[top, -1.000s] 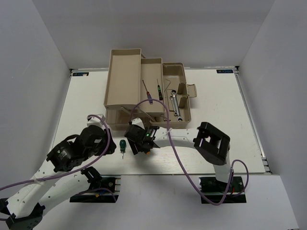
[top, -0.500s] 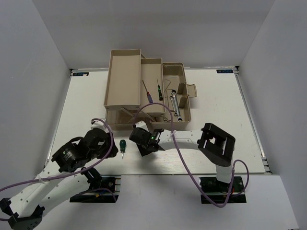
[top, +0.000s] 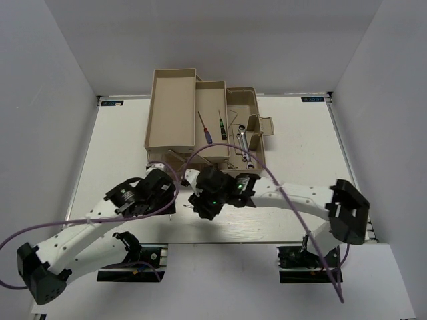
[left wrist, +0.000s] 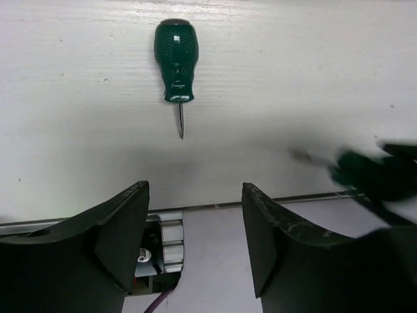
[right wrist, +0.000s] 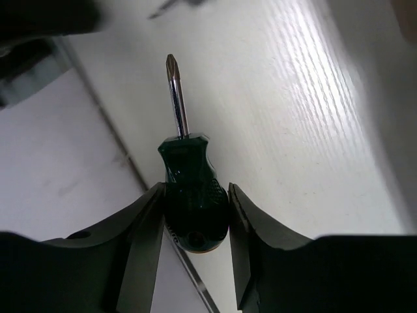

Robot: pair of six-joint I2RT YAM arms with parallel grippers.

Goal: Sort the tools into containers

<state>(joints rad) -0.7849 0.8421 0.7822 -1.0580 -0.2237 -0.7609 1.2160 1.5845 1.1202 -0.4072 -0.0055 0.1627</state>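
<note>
The left wrist view shows the left fingers (left wrist: 120,228) standing apart with nothing between them, over the near edge of the white wooden desk (left wrist: 293,78). Just beyond them a stubby green-handled screwdriver (left wrist: 175,55) lies flat on the desk, touching nothing else, its short shaft pointing back toward the gap. The overhead view shows only the tip of this tool's shaft, because the left arm (top: 100,223) covers the rest. A dark green shape at the right edge of the left wrist view is too blurred to name.

Only the right wrist view shows the right fingers (right wrist: 143,228) clamped on the handle of a second stubby green-handled screwdriver (right wrist: 193,195), its cross tip pointing away from the camera.

From overhead, the right arm (top: 293,197) reaches leftward, its wrist just beside the left wrist. Farther back stands the beige plastic toolbox. It has a long rectangular tray (top: 155,120) on the left. A middle tray (top: 215,93) holds a thin blue-purple-handled screwdriver (top: 204,127) and a thin black screwdriver (top: 222,125) side by side. The base tub (top: 241,103) holds a silver wrench (top: 244,145), with the translucent brown lid (top: 260,125) at its right.
</note>
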